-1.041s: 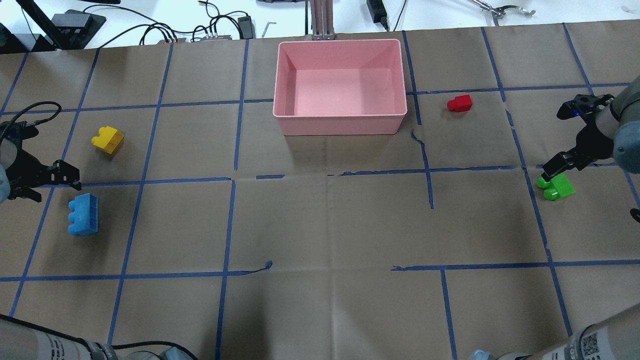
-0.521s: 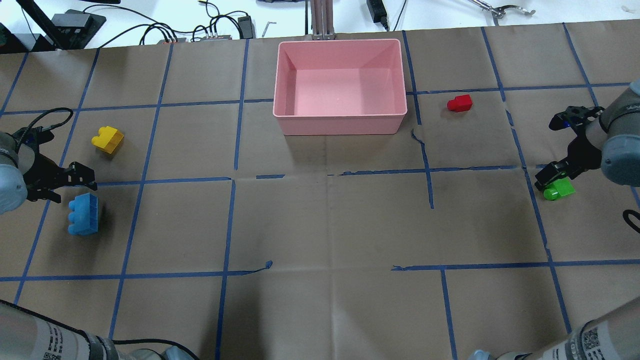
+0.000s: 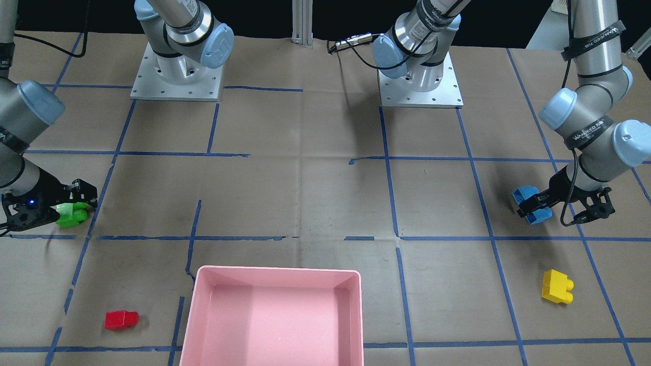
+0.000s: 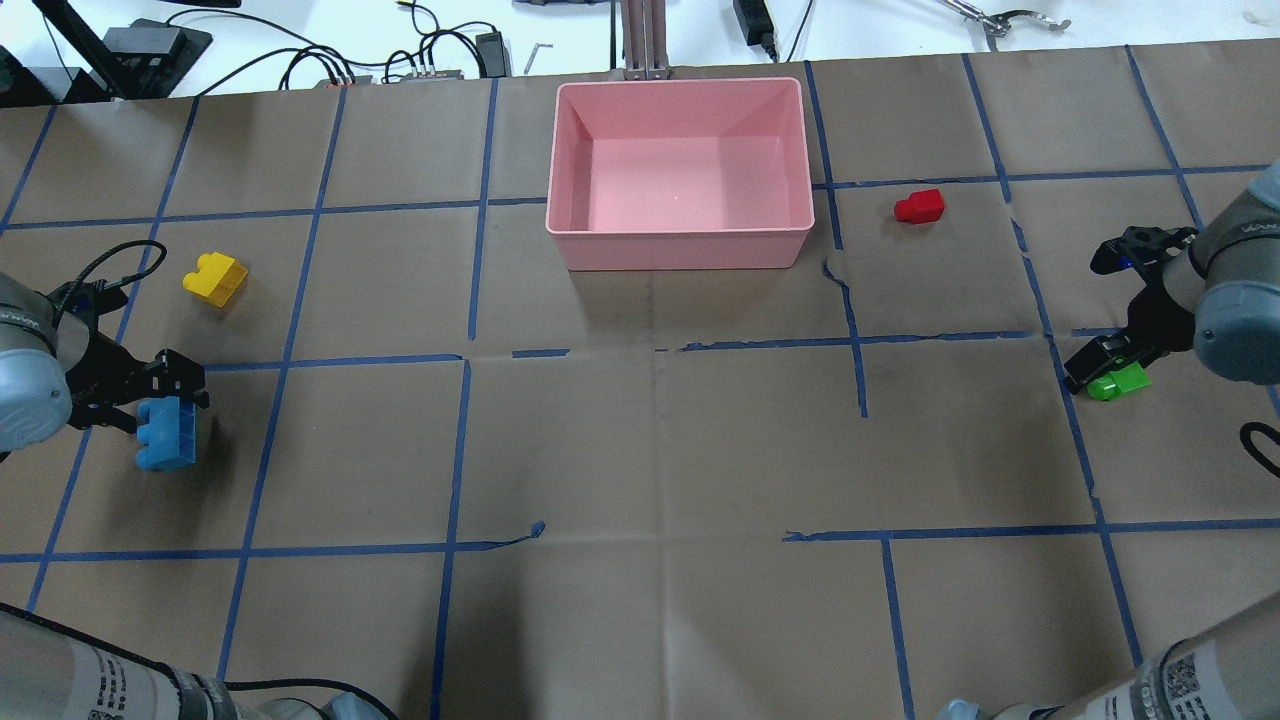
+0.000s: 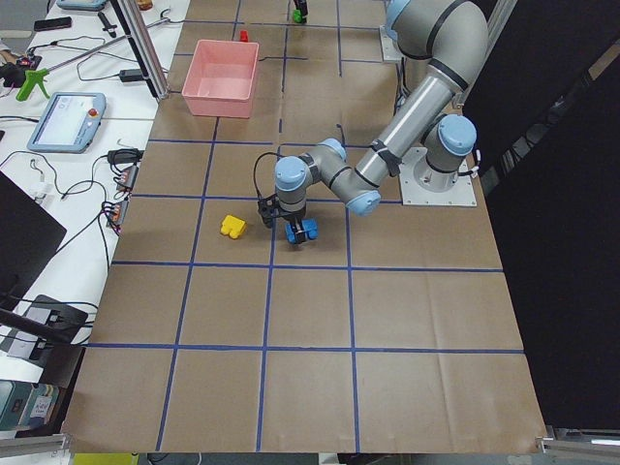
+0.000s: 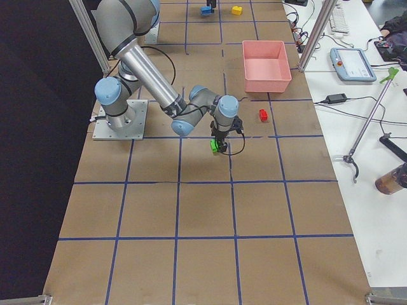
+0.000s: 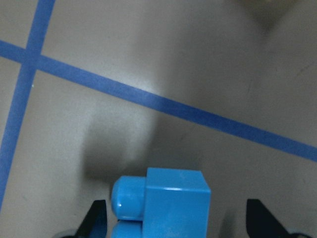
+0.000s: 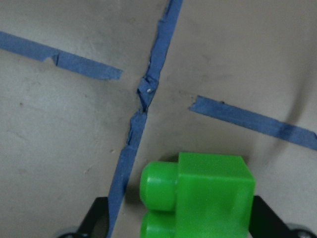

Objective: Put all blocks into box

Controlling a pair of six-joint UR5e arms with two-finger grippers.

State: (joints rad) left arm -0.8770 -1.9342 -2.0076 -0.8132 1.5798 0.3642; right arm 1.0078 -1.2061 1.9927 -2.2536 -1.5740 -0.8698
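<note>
as viewed from overhead, all four blocks found outside the box (image 4: 680,238), lying on the brown paper (image 4: 640,450). left gripper (image 4: 168,398) well to the box's left and on the near side of it, lowered over the blue block (image 4: 165,445). jaws parted, one finger (image 7: 97,218) on each side of the block with a gap on both sides, nothing clamped. yellow block (image 4: 215,279) left of the box, between box and that gripper, apart from both. right gripper (image 4: 1098,368) well to the box's right, also on its near side, set over the green block (image 4: 1127,380). jaws likewise apart and straddling it, one finger close against its edge, no grip taken. red block (image 4: 920,206) near the box's right wall, lying free.
</note>
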